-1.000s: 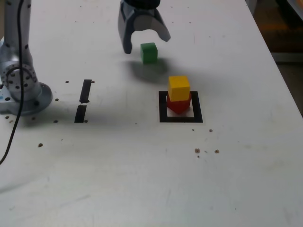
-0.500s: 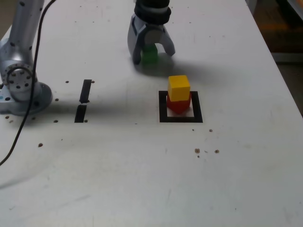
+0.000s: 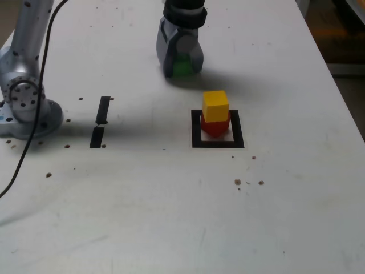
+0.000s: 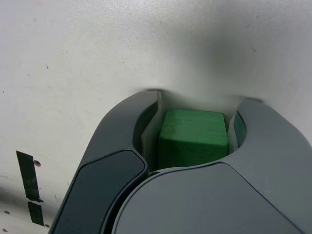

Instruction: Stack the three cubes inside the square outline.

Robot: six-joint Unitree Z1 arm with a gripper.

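The tabletop point(image 3: 142, 211) presents a pale, matte white surface with scattered small brown marks. Lighting is soft, producing diffuse grey shadows. Beyond the edge at the exterior view's right, a grey rail point(image 3: 346, 69) adjoins a dark area with an orange-brown surface point(image 3: 342, 45).

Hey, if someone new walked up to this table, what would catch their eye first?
Probably the bright yellow cube sitting on the red cube inside the black square outline. Next, toward the exterior view's top, the gripper closed around the green cube.
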